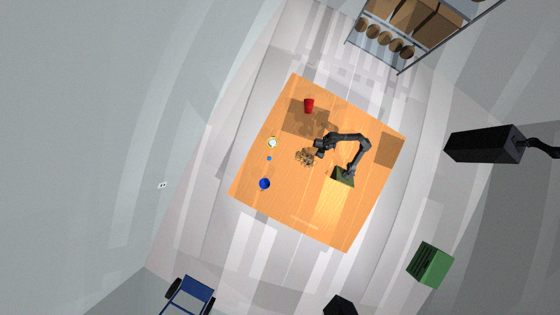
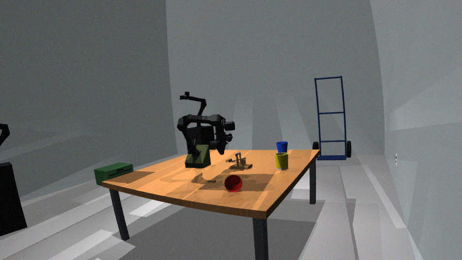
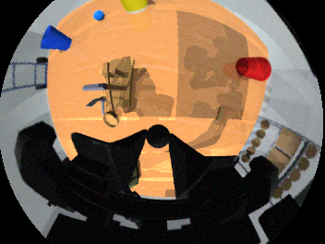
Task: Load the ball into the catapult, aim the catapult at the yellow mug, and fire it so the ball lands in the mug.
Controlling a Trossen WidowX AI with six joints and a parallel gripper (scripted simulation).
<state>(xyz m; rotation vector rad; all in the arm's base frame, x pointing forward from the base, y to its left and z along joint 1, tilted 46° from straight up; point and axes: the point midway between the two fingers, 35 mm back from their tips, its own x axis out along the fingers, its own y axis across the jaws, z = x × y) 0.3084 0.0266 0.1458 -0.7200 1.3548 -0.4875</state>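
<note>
My gripper (image 1: 320,155) (image 2: 221,152) (image 3: 158,134) is shut on a small black ball, which shows between its fingertips in the wrist view. It is raised above the table, beside the catapult. The wooden catapult (image 1: 307,158) (image 2: 245,166) (image 3: 122,94) stands on the table, left of the fingers in the wrist view, with the round cup at the end of its arm nearest them. The yellow mug (image 1: 272,142) (image 2: 281,161) (image 3: 134,5) stands upright beyond the catapult. The ball is too small to make out in the top and exterior views.
A blue ball (image 1: 268,158) (image 3: 99,16) lies between the yellow mug and a blue cup (image 1: 264,183) (image 2: 281,146) (image 3: 55,39). A red cup (image 1: 308,105) (image 2: 233,183) (image 3: 258,68) lies on its side. A small flat brown piece (image 2: 211,180) lies near it.
</note>
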